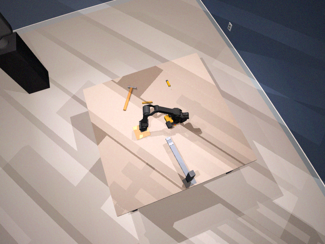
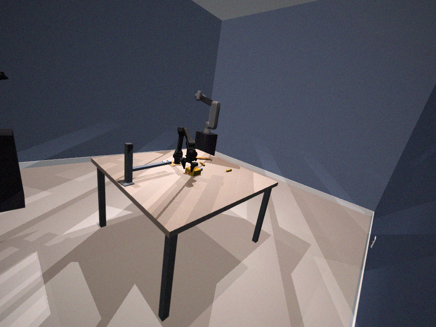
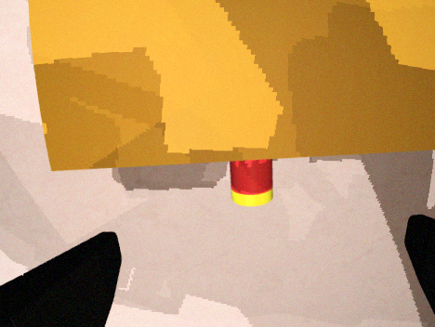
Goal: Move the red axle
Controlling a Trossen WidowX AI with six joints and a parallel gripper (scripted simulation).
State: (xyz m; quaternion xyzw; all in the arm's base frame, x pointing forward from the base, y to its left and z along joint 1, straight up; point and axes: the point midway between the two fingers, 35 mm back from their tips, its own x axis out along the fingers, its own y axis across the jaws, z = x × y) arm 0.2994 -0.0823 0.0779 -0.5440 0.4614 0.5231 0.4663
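Observation:
The yellow beam block (image 1: 167, 119) (image 2: 193, 171) (image 3: 186, 93) sits on the table. The red axle (image 1: 175, 124) (image 2: 188, 173) (image 3: 251, 176) is in it, and its yellow-tipped end sticks out of one side; the rest is hidden inside the beam. My gripper (image 1: 176, 122) (image 2: 188, 165) (image 3: 267, 241) is open and empty. In the wrist view its fingers stand wide on either side of the axle's line, short of the axle end. The grey bracket (image 1: 179, 158) (image 2: 151, 166) reaches from its post toward the arm, with the light V-blocks (image 1: 169, 141) (image 2: 165, 161) at its free end.
The bracket's upright post (image 1: 189, 177) (image 2: 128, 161) stands near the table edge. A hammer (image 1: 127, 99) (image 2: 204, 158), a small yellow bar (image 1: 147, 102) (image 2: 201, 164) and a yellow-handled tool (image 1: 168, 83) (image 2: 228, 170) lie on the other side of the arm.

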